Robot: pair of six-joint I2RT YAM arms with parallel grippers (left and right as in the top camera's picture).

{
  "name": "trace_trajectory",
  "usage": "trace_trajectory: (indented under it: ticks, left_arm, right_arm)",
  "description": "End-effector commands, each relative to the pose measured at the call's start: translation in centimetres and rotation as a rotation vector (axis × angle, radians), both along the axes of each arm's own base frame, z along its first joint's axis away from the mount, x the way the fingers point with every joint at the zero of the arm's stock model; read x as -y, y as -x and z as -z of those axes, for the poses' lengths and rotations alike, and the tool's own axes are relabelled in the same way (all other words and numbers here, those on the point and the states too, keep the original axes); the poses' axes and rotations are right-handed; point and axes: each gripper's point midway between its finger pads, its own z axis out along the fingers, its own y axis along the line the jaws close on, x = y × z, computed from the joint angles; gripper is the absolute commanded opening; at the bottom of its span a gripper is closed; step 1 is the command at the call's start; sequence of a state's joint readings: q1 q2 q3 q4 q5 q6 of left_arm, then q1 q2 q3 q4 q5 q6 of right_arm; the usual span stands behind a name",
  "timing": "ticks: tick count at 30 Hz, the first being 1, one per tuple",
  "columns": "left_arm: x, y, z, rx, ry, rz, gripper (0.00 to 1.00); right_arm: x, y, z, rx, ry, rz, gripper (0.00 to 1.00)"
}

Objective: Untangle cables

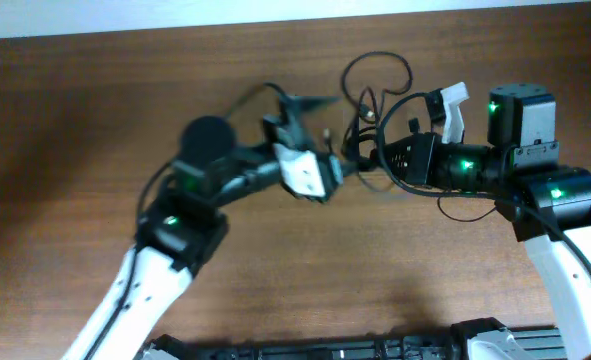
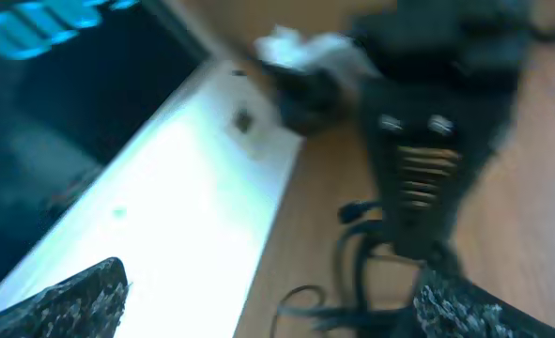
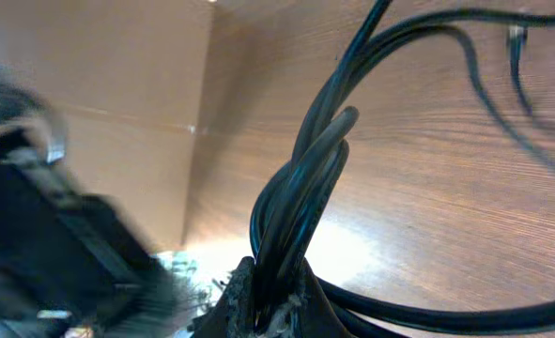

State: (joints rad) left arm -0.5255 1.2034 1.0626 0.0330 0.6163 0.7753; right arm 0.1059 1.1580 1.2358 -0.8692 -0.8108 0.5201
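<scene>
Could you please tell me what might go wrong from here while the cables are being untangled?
1. The right gripper is shut on several strands of the cables at once, so pulling may tighten the tangle rather than loosen it.
2. The left gripper is open and holds nothing, so the bundle has no second anchor. In the overhead view it sits very close to the right gripper, and the two may collide.
</scene>
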Motion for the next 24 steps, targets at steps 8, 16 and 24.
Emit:
trace_trajectory:
  ticks: [8,16,24]
  left_arm:
    - [-5.2,-1.3,-1.5,-0.405,0.207,-0.182,0.99]
    - [-4.0,2.4,2.3,-0.216,-0.066,0.042,0.99]
    - [-3.8,2.9,2.2,-0.111,-0.102,0.091,0.95]
  right_arm:
    - [-0.4,0.0,-0.8,-0.07,-0.078,0.041,0.04]
    - [-2.7,1.0,-5.4,-0.143,-0.337,-0.061,0.04]
    - [-3.2,2.0,-6.1,-0.153,-0.372,-0.131,0.04]
